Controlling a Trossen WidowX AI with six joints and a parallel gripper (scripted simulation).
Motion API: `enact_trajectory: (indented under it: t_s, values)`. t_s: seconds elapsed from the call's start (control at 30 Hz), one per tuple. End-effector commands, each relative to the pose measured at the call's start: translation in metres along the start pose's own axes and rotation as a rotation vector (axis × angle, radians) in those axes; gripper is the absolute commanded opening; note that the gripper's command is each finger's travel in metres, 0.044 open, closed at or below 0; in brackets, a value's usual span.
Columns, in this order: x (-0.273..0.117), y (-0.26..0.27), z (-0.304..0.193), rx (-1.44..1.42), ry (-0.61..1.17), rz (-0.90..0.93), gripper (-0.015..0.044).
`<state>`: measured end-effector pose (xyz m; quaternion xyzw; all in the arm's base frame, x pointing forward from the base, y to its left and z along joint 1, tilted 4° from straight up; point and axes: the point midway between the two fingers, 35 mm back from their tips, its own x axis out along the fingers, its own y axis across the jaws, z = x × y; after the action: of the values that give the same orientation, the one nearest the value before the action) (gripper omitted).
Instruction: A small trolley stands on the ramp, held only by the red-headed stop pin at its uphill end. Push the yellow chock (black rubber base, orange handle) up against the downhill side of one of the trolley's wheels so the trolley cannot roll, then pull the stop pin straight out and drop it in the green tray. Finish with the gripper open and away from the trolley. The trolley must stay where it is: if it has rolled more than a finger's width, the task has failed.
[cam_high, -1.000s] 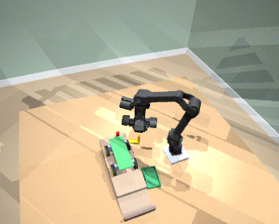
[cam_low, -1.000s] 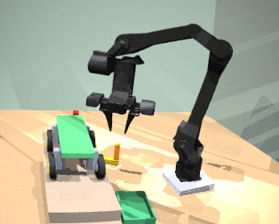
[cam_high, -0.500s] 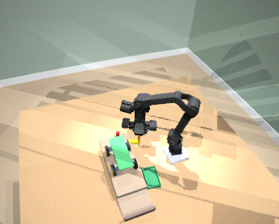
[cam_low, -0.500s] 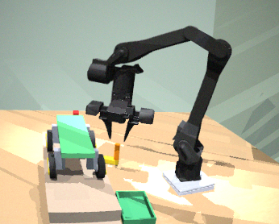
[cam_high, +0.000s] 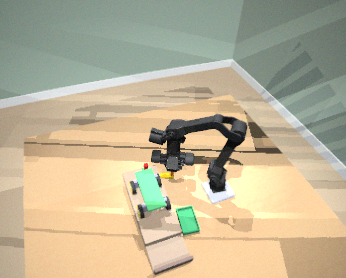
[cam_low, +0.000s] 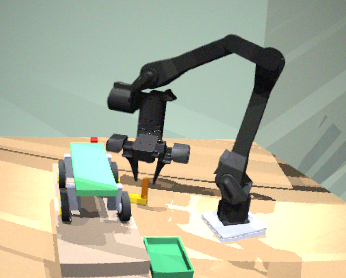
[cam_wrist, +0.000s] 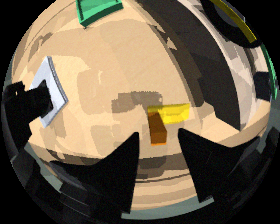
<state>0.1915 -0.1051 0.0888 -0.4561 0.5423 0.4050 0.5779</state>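
The green-topped trolley (cam_high: 150, 190) (cam_low: 92, 167) stands on the ramp (cam_high: 160, 232) (cam_low: 100, 245). The red head of the stop pin (cam_high: 146, 165) (cam_low: 94, 139) shows at its uphill end; the pin's shaft is hidden. The yellow chock (cam_high: 166, 175) (cam_low: 137, 199) (cam_wrist: 175, 114) lies on the table beside the ramp's uphill part, its orange handle (cam_low: 145, 188) (cam_wrist: 158, 135) upright. My gripper (cam_low: 145, 181) (cam_wrist: 159, 133) is open and points down, its fingertips around or just above the handle's top, not closed on it. The green tray (cam_high: 188, 220) (cam_low: 167, 255) (cam_wrist: 100, 10) holds nothing visible.
The tray stands beside the ramp's lower half. The arm's white base plate (cam_high: 227, 192) (cam_low: 235, 232) (cam_wrist: 60, 100) is to the right of the ramp in the top and exterior views. A trolley wheel shows at the upper right of the wrist view, above the ramp's dark side wall.
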Motion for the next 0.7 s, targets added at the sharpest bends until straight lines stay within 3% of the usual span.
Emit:
enact_trajectory:
  t_s: [0.0, 0.67]
  values:
    - [0.004, 0.001, 0.001, 0.000, -0.006, 0.005, 0.0190]
    - [0.027, 0.002, 0.001, 0.000, -0.006, 0.005, 0.0190]
